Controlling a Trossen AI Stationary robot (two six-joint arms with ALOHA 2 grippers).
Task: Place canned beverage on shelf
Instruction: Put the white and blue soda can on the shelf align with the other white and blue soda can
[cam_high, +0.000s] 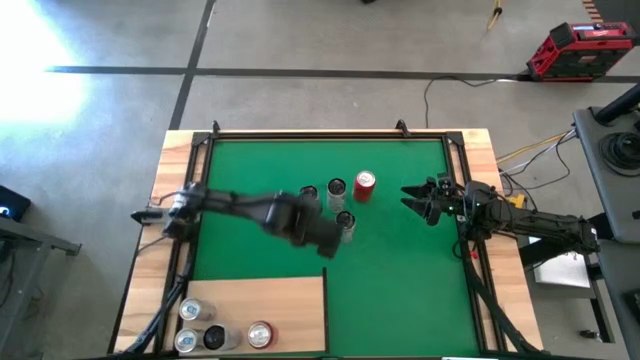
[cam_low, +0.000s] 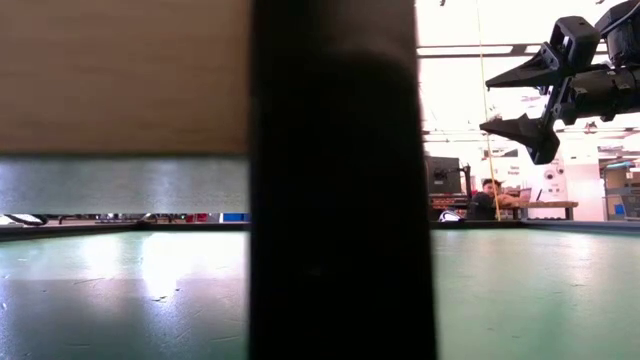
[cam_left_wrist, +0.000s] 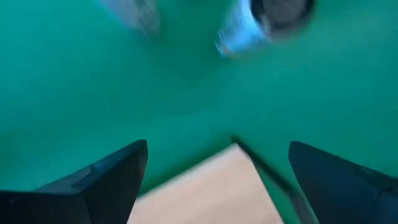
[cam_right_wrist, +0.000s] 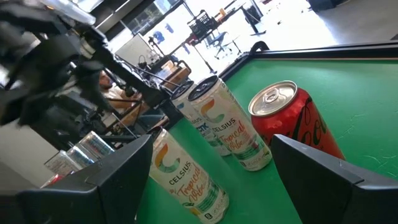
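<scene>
Several cans stand upright on the green mat (cam_high: 400, 260): a red can (cam_high: 365, 185), two pale cans (cam_high: 336, 187) (cam_high: 308, 193) beside it, and one nearer (cam_high: 346, 222). The pale wooden shelf (cam_high: 280, 300) lies at the near left and carries several cans (cam_high: 190, 310). My left gripper (cam_high: 328, 245) is open and empty above the mat, just beyond the shelf's far right corner (cam_left_wrist: 230, 177). My right gripper (cam_high: 412, 200) is open and empty, held above the mat to the right of the red can (cam_right_wrist: 292, 118).
A dark upright post (cam_low: 340, 180) fills the middle of the low view. The table's wooden rim (cam_high: 480, 150) and black frame bars run round the mat. The green mat shows between the shelf and my right arm. A person (cam_low: 488, 198) sits far behind the table.
</scene>
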